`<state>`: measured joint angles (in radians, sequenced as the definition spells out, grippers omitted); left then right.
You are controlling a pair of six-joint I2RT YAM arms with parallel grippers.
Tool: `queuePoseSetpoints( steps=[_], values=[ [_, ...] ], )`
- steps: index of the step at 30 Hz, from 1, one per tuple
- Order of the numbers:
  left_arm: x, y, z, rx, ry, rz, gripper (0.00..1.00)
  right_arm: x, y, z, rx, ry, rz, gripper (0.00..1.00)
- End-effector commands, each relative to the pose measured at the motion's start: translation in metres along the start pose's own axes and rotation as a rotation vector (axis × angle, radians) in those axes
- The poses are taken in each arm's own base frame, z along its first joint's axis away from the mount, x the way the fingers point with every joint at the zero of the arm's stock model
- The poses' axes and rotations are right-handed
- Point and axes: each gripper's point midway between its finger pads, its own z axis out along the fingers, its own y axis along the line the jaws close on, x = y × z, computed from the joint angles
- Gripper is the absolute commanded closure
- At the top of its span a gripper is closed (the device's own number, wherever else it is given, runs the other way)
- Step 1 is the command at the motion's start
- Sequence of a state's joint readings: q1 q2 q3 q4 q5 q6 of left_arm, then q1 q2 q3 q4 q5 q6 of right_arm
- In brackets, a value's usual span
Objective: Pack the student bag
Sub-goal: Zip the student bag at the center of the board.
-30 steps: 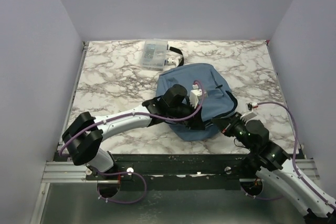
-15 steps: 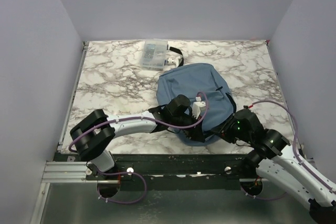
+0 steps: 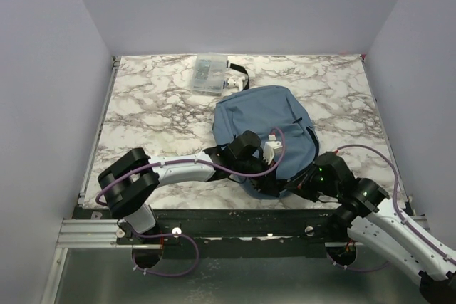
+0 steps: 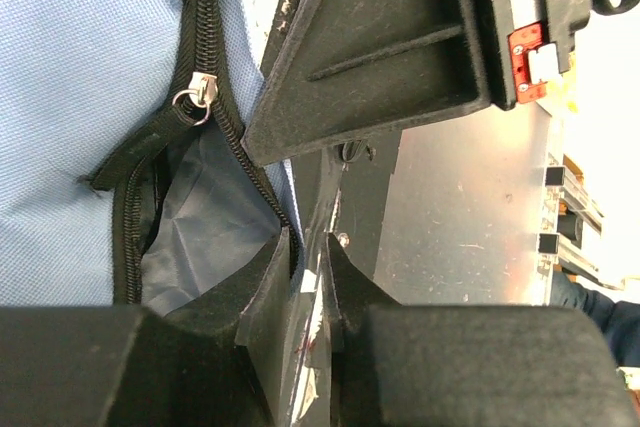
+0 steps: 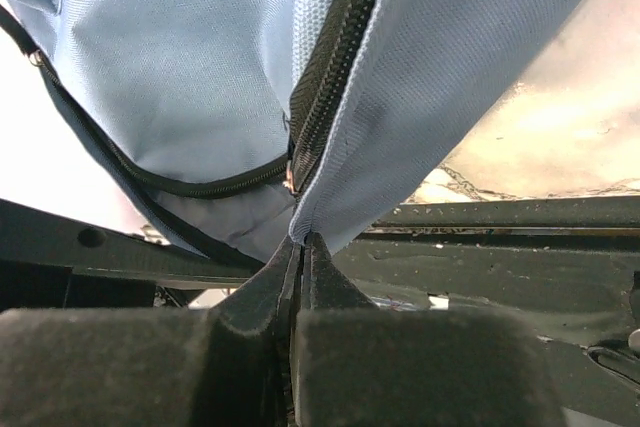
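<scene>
The student bag (image 3: 267, 122) is a dusty-blue backpack lying flat in the middle of the table, its bottom end at the near edge. My left gripper (image 3: 265, 179) (image 4: 305, 242) is slightly open at the bag's black zip edge (image 4: 285, 232). A thin glossy strip also shows between its pads; what it is I cannot tell. The zip slider (image 4: 197, 95) sits just above a gap that shows the grey lining (image 4: 195, 227). My right gripper (image 3: 292, 187) (image 5: 302, 239) is shut on a fold of blue fabric (image 5: 420, 117) beside the closed zip (image 5: 325, 97).
A small clear plastic box (image 3: 209, 74) stands at the back of the table beside a black strap loop (image 3: 239, 70). The table's front rail (image 5: 500, 212) runs right under the right gripper. A black part of the right arm (image 4: 380, 47) hangs close above my left fingers.
Both grippers have drawn toward the table's near edge. The right gripper moved lower at the bag's bottom end and is shut on the fabric. The bag's near end has shifted forward.
</scene>
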<state>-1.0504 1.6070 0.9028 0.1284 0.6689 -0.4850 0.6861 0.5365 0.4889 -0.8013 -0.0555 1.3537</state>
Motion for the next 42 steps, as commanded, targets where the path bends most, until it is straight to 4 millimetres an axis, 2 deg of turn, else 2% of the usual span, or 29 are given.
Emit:
queuePoseSetpoints(
  steps=[1,4,9,15,21,29,32,42],
  values=[
    [-0.002,-0.019,0.002,0.075,0.017,0.037,0.78,0.005,-0.006,0.005,-0.023,0.017,-0.014,1.0],
    [-0.008,-0.022,-0.003,0.092,0.012,0.029,0.73,0.003,-0.01,0.003,-0.049,-0.005,-0.046,0.99],
    [-0.039,-0.011,-0.015,0.063,-0.031,0.004,0.65,0.001,-0.013,-0.001,-0.129,-0.04,-0.102,0.99],
    [-0.061,0.011,-0.003,0.051,0.001,-0.017,0.6,0.001,-0.019,0.002,-0.161,-0.052,-0.134,0.99],
    [-0.062,0.019,0.014,0.096,0.067,-0.032,0.56,0.0,-0.022,0.0,-0.144,-0.058,-0.146,0.99],
    [-0.054,0.026,0.021,0.114,0.096,-0.015,0.54,0.0,-0.02,0.0,-0.147,-0.059,-0.149,0.99],
    [-0.047,0.029,0.025,0.102,0.106,-0.006,0.53,-0.001,-0.018,-0.001,-0.152,-0.063,-0.147,0.99],
    [-0.037,0.055,0.035,-0.021,0.094,0.051,0.51,-0.001,-0.018,-0.002,-0.156,-0.064,-0.143,0.99]
  ],
)
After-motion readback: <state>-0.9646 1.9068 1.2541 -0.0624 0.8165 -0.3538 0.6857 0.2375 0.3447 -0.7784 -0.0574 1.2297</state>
